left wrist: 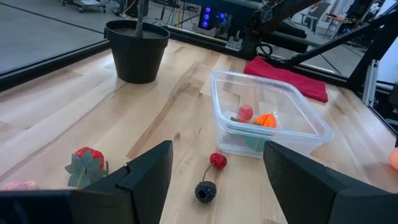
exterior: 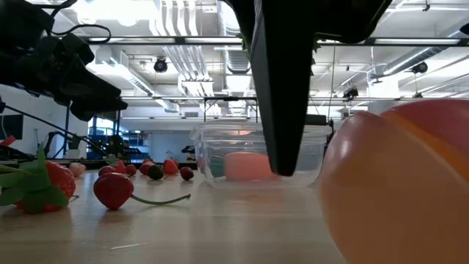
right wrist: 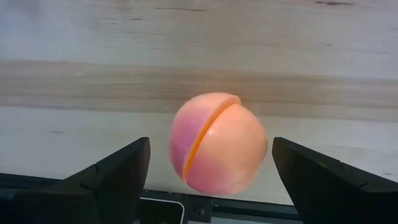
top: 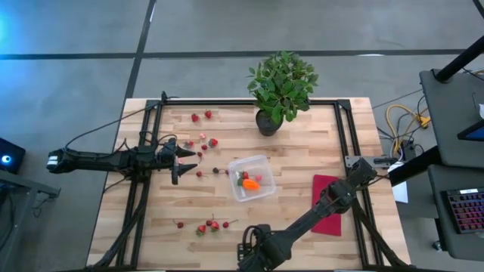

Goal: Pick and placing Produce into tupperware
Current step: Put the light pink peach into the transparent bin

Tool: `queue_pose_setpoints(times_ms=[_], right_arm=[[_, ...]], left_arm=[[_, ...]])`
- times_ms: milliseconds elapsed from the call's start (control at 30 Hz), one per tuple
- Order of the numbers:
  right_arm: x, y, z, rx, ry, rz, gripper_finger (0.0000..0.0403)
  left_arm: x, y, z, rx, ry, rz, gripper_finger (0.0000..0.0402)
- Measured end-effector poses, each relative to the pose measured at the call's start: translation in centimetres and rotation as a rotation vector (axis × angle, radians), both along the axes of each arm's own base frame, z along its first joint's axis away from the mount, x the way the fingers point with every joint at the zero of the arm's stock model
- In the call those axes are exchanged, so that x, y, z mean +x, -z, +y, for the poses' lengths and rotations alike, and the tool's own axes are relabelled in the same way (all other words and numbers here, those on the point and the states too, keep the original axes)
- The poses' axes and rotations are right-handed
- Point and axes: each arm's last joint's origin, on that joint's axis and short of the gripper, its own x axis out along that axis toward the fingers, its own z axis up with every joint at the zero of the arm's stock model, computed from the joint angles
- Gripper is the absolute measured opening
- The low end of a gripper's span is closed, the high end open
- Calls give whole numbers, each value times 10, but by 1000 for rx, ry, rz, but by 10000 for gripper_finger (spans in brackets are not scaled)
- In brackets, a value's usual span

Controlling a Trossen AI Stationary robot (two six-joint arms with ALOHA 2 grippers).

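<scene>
I'm looking down on the wooden table [top: 302,204] with the potted plant [top: 281,87] at the far edge and the red cloth [top: 330,205] toward my right side. Near the middle sits the tupperware [top: 252,178], clear and shallow, already holding the carrot [top: 252,183] and at least 1 strawberry, with something green beside them.

My right gripper [right wrist: 208,163] is at the near edge of the table, jaws spread wide and empty, with the peach [right wrist: 217,151] lying on the wood between its fingers, not yet gripped. My left gripper [top: 185,159] hangs over the left half of the table, partly open and holding nothing; just ahead of it lie a small red berry [left wrist: 217,160] and a dark one [left wrist: 204,191], between it and the container.

I'd judge the job only partly done. Most of the strawberries are still loose: 1 group [top: 201,141] toward the far left and another cluster [top: 212,225] along the near edge. The peach looks like my next pick, then the scattered berries.
</scene>
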Motion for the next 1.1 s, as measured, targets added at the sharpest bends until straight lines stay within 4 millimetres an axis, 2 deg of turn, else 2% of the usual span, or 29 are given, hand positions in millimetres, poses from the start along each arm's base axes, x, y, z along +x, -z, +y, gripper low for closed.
queue_pose_setpoints(times_ms=[400, 633, 967, 1100], right_arm=[[-5, 14, -3, -10, 6, 65, 329], [-4, 13, -3, -6, 8, 60, 324], [-4, 13, -3, -4, 7, 60, 253], [-4, 13, -3, 5, 4, 64, 238]], left_arm=[[0, 0, 0, 0, 1, -1, 238], [0, 0, 0, 0, 0, 0, 238], [0, 0, 0, 0, 0, -1, 238], [0, 0, 0, 0, 0, 0, 238]])
